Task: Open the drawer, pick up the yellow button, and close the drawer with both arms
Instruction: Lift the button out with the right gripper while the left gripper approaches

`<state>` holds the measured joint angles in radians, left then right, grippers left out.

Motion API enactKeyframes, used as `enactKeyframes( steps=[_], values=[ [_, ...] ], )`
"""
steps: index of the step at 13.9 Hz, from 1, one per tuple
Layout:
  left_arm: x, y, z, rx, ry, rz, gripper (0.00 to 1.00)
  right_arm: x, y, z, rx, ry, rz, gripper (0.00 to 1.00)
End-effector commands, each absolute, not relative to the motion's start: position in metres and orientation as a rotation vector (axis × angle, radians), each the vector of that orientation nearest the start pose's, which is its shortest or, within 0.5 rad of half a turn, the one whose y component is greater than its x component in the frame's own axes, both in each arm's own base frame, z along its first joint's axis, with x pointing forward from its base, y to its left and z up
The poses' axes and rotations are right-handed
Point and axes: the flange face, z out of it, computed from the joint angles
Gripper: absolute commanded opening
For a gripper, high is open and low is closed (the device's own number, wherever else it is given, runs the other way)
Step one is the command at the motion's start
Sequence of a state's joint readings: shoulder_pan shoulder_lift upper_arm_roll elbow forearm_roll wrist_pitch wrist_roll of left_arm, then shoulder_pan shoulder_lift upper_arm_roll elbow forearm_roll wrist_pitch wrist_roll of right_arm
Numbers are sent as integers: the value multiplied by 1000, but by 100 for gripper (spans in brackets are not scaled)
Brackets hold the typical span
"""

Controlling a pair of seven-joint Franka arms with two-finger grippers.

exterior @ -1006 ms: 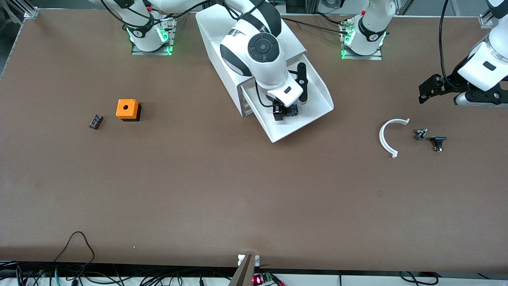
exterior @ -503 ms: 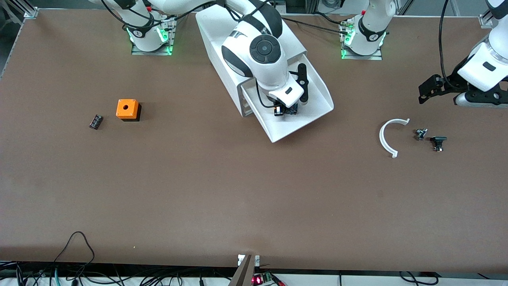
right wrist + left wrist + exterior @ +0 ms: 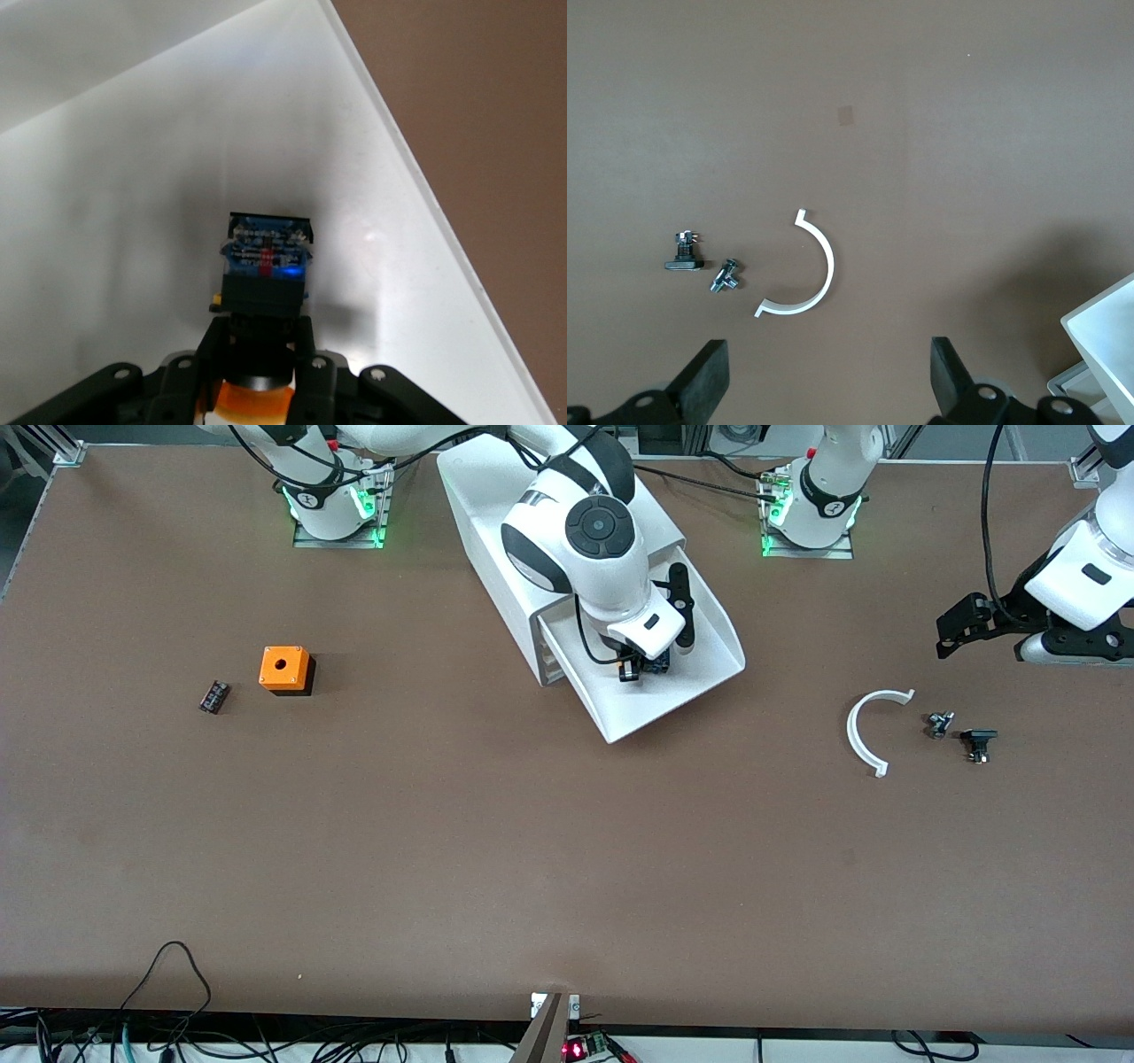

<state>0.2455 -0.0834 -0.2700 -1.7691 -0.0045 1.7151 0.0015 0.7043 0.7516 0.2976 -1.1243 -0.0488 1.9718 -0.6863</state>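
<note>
While the small dark ribbed block and the orange cube are sitting untouched toward the right arm's end of the table, the right gripper is reaching down into the drawer, which is standing pulled out of the white cabinet. Its fingers, spread apart a second ago, have now come together on the button, so the grasp looks made and the taking step seems ready for a lift; closing the drawer is not yet done. In the right wrist view the button is showing a black body with a bluish, lit end pointing away from the fingers and an orange cap tucked down between them, low over the drawer's white floor, near one side wall. Toward the left arm's end, a white curved strip and two small dark parts are lying on the table, and the left gripper is waiting in the air near them, jaws standing wide apart and holding nothing.
</note>
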Motion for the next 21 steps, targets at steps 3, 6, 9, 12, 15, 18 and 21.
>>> enactKeyframes(
  steps=[3, 6, 9, 12, 15, 18, 21],
  values=[
    [544, -18, 592, -3105, 29, -48, 100, 476, 599, 429, 2270, 2384, 279, 29],
    [547, -19, 589, -3110, 32, -46, 100, 494, 574, 466, 2353, 2289, 334, 29],
    [550, -19, 587, -3114, 29, -58, 100, 524, 532, 488, 2536, 2057, 338, 29],
    [566, -22, 568, -3128, -15, -99, 100, 576, 458, 487, 2681, 1866, 309, 29],
    [595, -60, 511, -3161, -217, -70, 100, 615, 366, 470, 2853, 1537, 217, 29],
    [614, -120, 429, -3183, -436, -63, 100, 649, 278, 444, 3032, 1245, 125, 29],
    [604, -174, 381, -3191, -594, -94, 100, 649, 182, 403, 3107, 985, -49, 29]
  ],
)
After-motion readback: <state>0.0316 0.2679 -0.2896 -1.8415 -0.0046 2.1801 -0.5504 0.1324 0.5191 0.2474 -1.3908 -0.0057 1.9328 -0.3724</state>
